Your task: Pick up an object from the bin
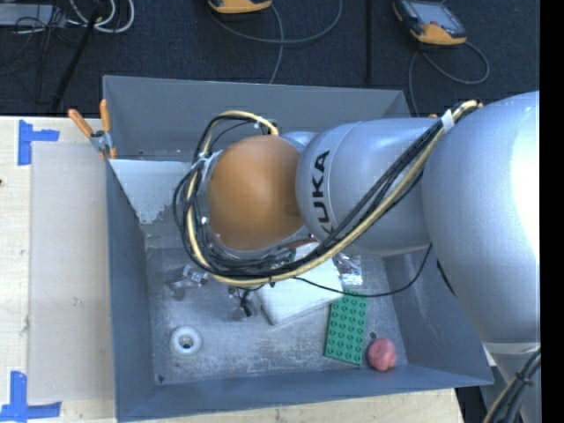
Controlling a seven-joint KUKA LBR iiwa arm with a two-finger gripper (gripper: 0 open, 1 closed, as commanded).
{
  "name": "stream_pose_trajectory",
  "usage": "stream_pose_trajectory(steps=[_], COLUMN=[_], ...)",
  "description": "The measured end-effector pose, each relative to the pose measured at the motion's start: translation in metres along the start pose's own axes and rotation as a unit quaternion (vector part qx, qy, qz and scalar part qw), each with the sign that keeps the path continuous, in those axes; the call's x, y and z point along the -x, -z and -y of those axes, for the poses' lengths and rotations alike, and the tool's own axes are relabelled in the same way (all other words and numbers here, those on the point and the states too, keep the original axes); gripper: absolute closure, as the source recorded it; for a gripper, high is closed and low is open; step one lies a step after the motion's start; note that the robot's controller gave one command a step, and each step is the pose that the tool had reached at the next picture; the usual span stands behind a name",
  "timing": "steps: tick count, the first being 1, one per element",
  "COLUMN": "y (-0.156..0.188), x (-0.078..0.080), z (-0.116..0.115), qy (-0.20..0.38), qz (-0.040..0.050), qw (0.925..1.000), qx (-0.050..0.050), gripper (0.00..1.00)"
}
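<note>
My gripper (240,301) shows as a dark part under the orange wrist cover, low over the middle of the bin floor. Right beside it, to the right, lies a white flat block (295,300), partly under the arm. A small grey metal piece (189,280) rests on the floor just left of the gripper. A small white ring-shaped cap (185,340) lies nearer the front left corner. I see nothing held.
A green studded plate (346,328) lies at the front right, with a pink ball (382,353) beside it. A small shiny crumpled bit (350,272) sits behind the plate. The arm and its cables cover the bin's middle and right.
</note>
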State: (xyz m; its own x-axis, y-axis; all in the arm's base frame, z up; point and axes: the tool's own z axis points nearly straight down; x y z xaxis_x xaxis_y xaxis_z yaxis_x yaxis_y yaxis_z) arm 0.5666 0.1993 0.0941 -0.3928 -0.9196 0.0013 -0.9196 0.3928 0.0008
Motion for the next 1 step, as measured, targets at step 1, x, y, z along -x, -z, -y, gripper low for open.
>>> stream_pose_trajectory(steps=[1], y=[-0.0231], x=[0.0165], z=[0.0036], qy=[0.006], qz=[0.0014], qw=[1.0], qx=[0.0], gripper=[0.0])
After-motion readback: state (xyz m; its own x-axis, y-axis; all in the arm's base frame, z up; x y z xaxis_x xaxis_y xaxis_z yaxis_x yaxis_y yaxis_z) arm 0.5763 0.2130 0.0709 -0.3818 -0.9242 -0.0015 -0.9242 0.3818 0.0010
